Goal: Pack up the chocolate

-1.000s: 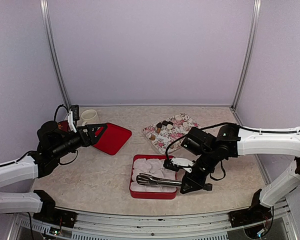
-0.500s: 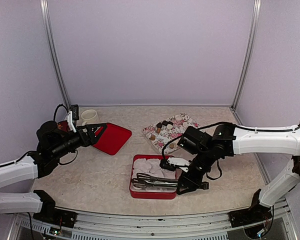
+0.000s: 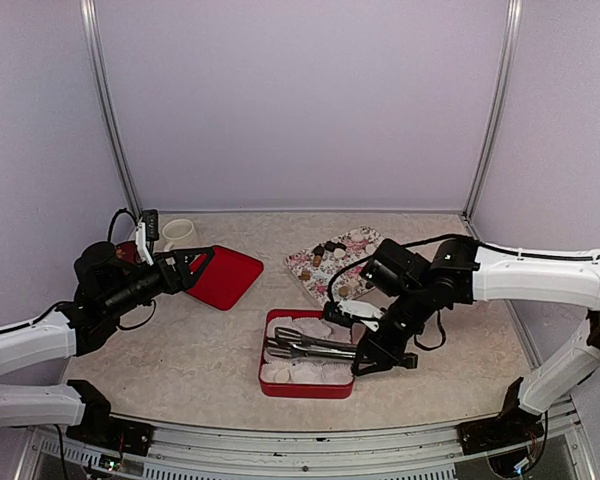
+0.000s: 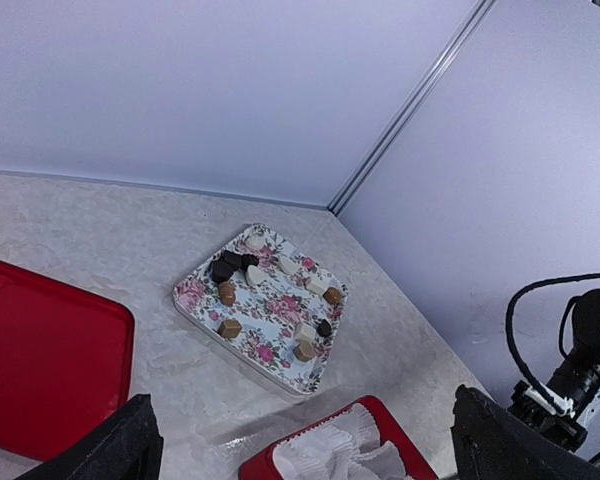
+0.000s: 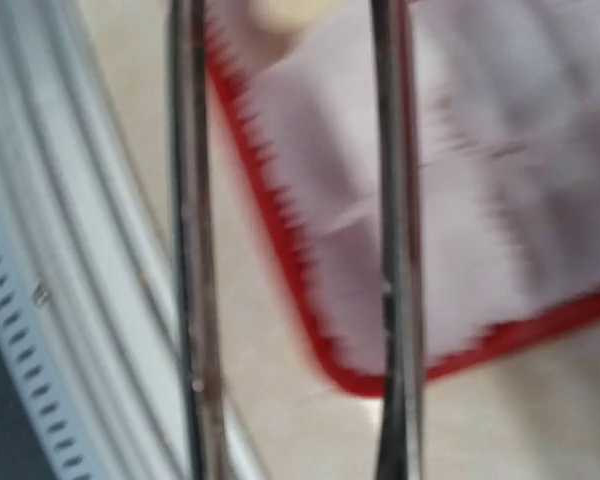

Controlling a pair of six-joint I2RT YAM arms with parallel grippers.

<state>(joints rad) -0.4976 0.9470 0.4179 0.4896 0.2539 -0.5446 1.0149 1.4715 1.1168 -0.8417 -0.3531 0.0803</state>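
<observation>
The chocolate (image 3: 329, 250) (image 4: 227, 293) lies as several small dark, tan and pale pieces on a floral tray (image 3: 365, 245) (image 4: 270, 330). My right gripper (image 3: 368, 352) is part open around the handle end of metal tongs (image 3: 305, 345). The tongs reach left over a red box (image 3: 305, 393) lined with white paper cups (image 3: 320, 372). Their two arms (image 5: 185, 250) stand apart above the box's corner (image 5: 310, 330), with nothing between them. My left gripper (image 3: 185, 268) (image 4: 305, 445) hangs open and empty at the left, above the table.
A red lid (image 3: 225, 275) (image 4: 40, 360) lies flat at the left, under my left gripper. A cream mug (image 3: 178, 233) stands behind it by the back wall. The metal frame rail (image 5: 40, 300) runs close along the box's near side.
The right arm has drawn the tongs slightly toward the tray side of the box, and their arms have spread apart. The left arm has not moved.
</observation>
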